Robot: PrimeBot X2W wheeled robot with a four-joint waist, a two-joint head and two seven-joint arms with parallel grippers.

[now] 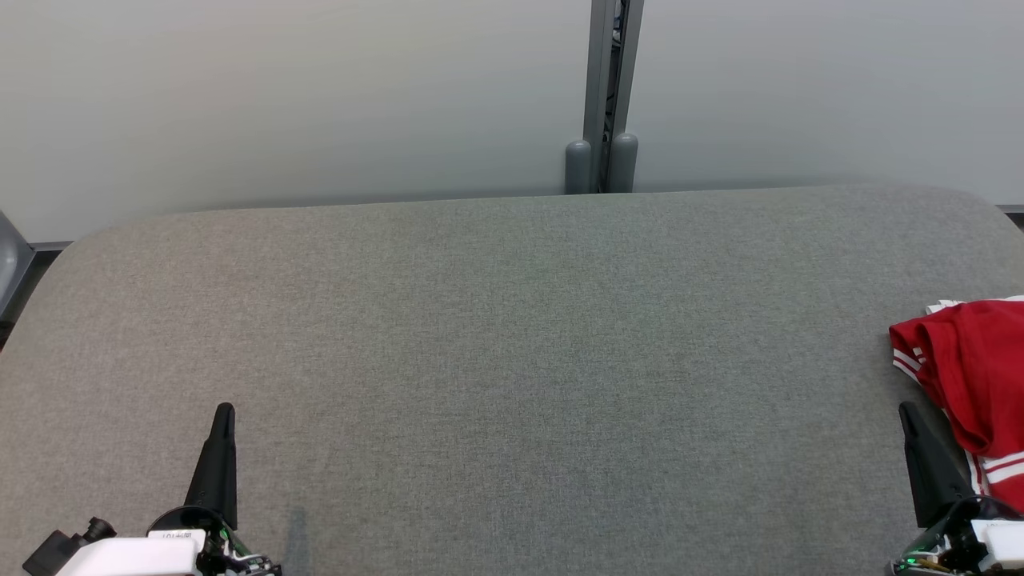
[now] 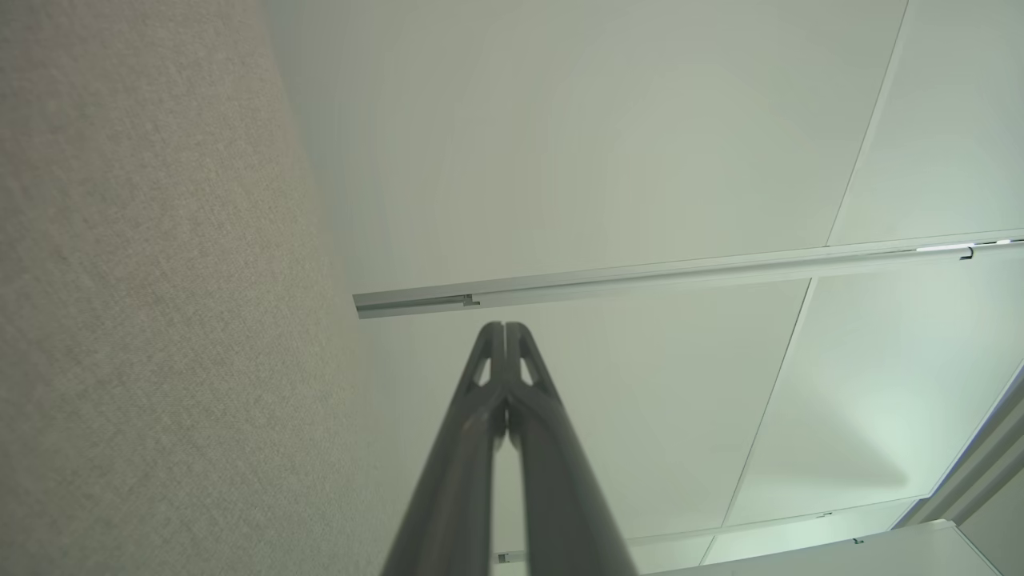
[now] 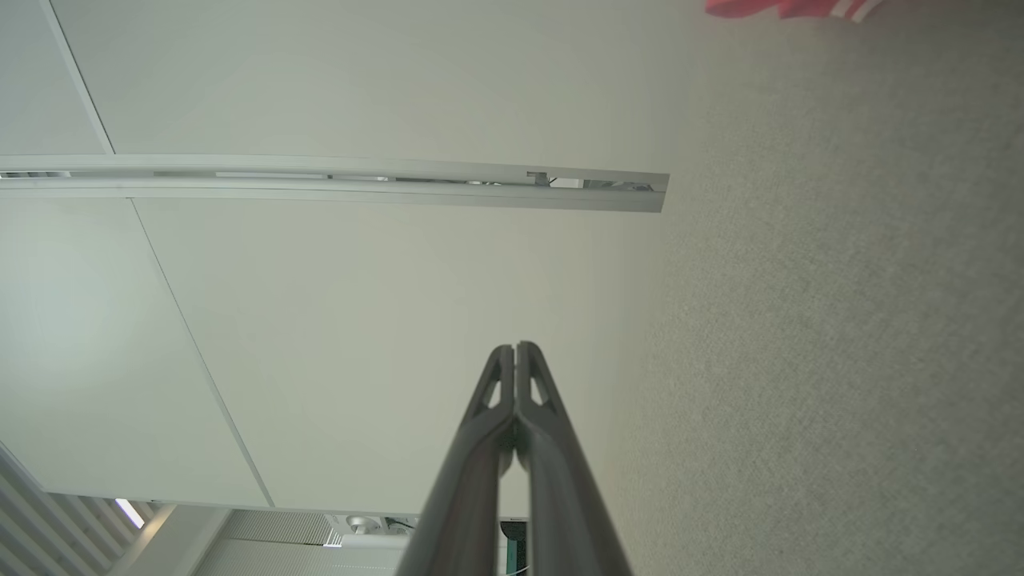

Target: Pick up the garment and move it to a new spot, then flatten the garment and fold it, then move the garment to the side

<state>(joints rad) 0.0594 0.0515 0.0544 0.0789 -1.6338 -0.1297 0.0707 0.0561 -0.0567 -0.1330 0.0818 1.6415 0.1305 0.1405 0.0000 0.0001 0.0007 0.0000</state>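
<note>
Seeing red white-striped cloth garment [image 1: 972,376] lying crumpled at right edge of grey fabric-covered table [image 1: 512,360]. Finding left gripper [image 1: 225,412] and right gripper [image 1: 908,412] both pressed together, gripping nothing, the right sitting just beside the cloth.

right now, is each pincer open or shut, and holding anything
left pincer: shut, holding nothing
right pincer: shut, holding nothing

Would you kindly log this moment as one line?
left gripper: shut | right gripper: shut | garment: bunched, far right of surface
</note>
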